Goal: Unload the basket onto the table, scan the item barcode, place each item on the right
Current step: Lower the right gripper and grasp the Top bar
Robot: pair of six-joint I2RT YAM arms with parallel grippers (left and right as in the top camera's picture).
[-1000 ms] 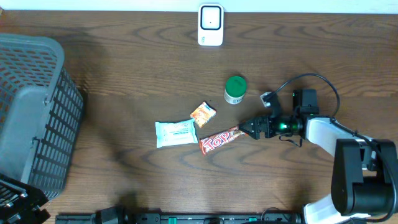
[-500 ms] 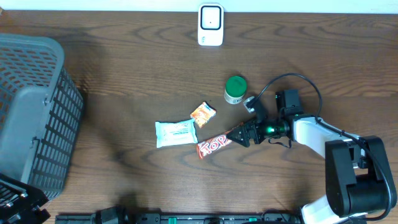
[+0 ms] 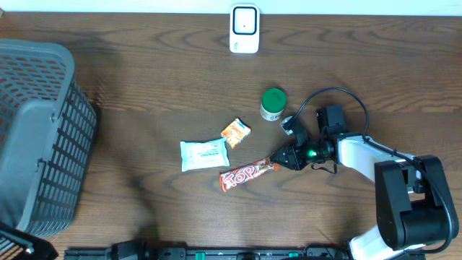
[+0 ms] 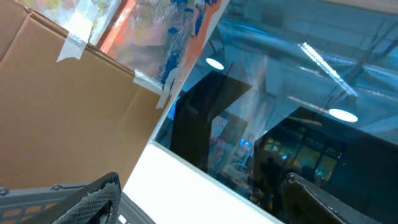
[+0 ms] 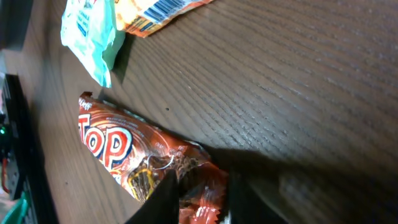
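Where it lies flat on the dark wooden table (image 3: 144, 79), a little right of centre and toward the near side, the red Top candy bar (image 3: 247, 173) points its right end slightly toward the far edge. Right gripper (image 3: 278, 162): at that right end, jaws drawn narrow and pinching the crimped end of the wrapper; the right wrist view shows the candy bar (image 5: 134, 158) caught between the two dark fingers (image 5: 158, 198). Pale teal packet (image 3: 203, 154): just left of and beyond the bar, apart from it. Small orange packet (image 3: 235, 133): just beyond the teal one, at its right corner. Green-lidded jar (image 3: 273, 104): upright, farther back, right of the orange packet. White scanner (image 3: 245, 29): at the far edge, centre. Grey mesh basket (image 3: 36, 130): far left, well apart from the items. Left gripper (image 4: 205, 194): aimed upward away from the table, jaws wide, nothing between them.
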